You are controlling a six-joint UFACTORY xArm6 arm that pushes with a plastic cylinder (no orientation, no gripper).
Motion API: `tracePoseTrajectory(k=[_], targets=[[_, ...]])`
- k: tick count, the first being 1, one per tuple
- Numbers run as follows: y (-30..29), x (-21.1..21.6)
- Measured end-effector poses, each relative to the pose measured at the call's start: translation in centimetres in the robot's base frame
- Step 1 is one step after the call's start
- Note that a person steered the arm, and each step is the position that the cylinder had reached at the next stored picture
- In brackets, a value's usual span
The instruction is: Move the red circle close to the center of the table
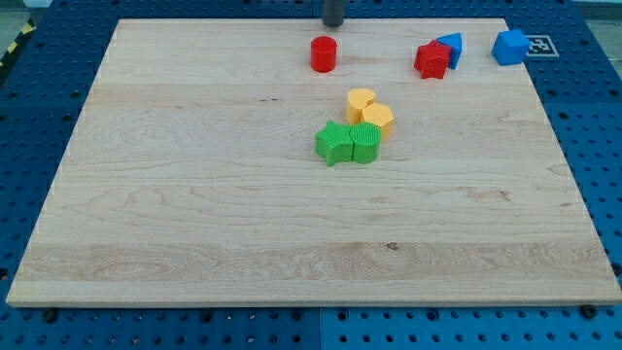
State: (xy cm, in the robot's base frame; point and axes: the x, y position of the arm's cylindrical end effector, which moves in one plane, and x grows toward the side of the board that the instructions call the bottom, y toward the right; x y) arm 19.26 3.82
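Note:
The red circle (323, 53) stands near the view's top edge of the wooden table (194, 194), a little left of the middle. My tip (333, 23) is just above it in the view and slightly to its right, with a small gap between them. Only the rod's lower end shows. Nearer the table's middle sits a cluster: a yellow heart-like block (361, 101), a yellow hexagon-like block (377, 119), a green star-like block (334, 143) and a green rounded block (365, 142), all touching.
At the view's top right, a red star-like block (431, 59) touches a blue block (451, 47). Another blue block (509, 46) sits at the table's top right edge. A blue pegboard (583, 126) surrounds the table.

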Motion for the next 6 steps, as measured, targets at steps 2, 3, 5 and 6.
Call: tracePoseTrajectory(k=[2,3,5,6], targets=[[7.0,0.6],[4.9,0.8],[-3.6,7.2],[-4.0,7.8]])
